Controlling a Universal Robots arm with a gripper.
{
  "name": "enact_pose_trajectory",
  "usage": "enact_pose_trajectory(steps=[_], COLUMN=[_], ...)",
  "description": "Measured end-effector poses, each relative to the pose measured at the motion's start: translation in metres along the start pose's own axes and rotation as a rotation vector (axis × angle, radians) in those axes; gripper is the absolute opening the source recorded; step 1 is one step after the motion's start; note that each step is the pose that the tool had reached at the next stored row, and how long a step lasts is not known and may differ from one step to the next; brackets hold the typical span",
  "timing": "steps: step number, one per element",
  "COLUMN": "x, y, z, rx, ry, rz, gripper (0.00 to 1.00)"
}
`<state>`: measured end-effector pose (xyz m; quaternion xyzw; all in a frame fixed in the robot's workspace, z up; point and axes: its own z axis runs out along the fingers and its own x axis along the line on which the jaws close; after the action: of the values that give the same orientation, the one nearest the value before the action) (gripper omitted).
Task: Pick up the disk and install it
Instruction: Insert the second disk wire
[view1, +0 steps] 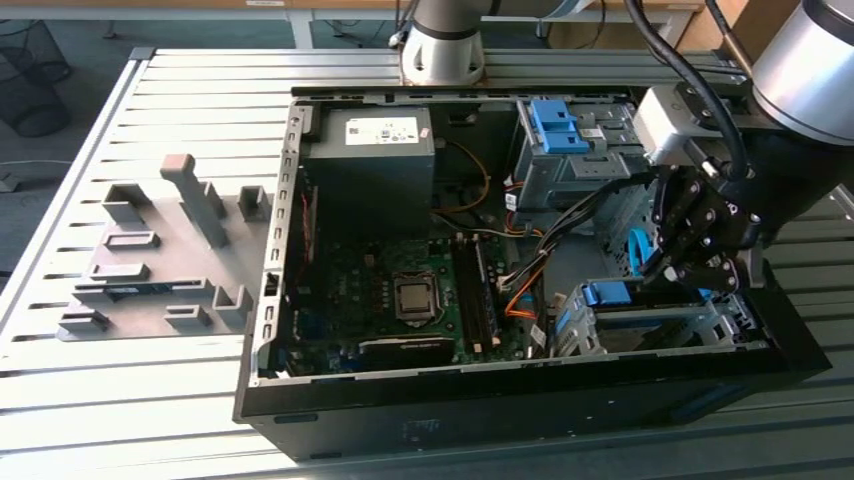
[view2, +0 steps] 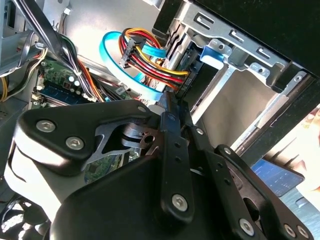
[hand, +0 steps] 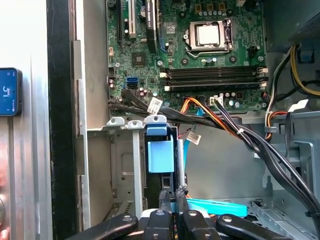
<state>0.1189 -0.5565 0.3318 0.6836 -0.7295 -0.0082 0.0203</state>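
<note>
The disk (hand: 160, 155) stands on edge in the metal drive cage (hand: 122, 150) at the front corner of the open computer case, on the exterior view's right. Its blue carrier frame (view1: 621, 295) shows at the cage's mouth, and its blue tab (view2: 212, 55) lies by the cage rail. My gripper (hand: 173, 194) is right at the disk's exposed end. Its two black fingers (view2: 170, 120) are nearly closed, most likely with something thin between them. In the exterior view the gripper (view1: 674, 283) hangs inside the case just beside the cage. I cannot tell whether the tips touch the disk.
Bundled power leads and a light-blue flat cable (view2: 112, 55) run close past the fingers. A second blue carrier (view1: 558, 125) sits in the upper bay. The grey power-supply box (view1: 380, 150) and motherboard (view1: 400, 290) fill the case. A grey fixture plate (view1: 160, 250) lies on the slatted table.
</note>
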Motion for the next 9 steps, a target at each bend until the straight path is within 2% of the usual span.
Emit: enact_pose_trajectory(steps=[9], x=[0.0002], y=[-0.0001], z=[0.0014], rx=[-0.0001], ry=[-0.0025], rz=[0.000], gripper=[0.17])
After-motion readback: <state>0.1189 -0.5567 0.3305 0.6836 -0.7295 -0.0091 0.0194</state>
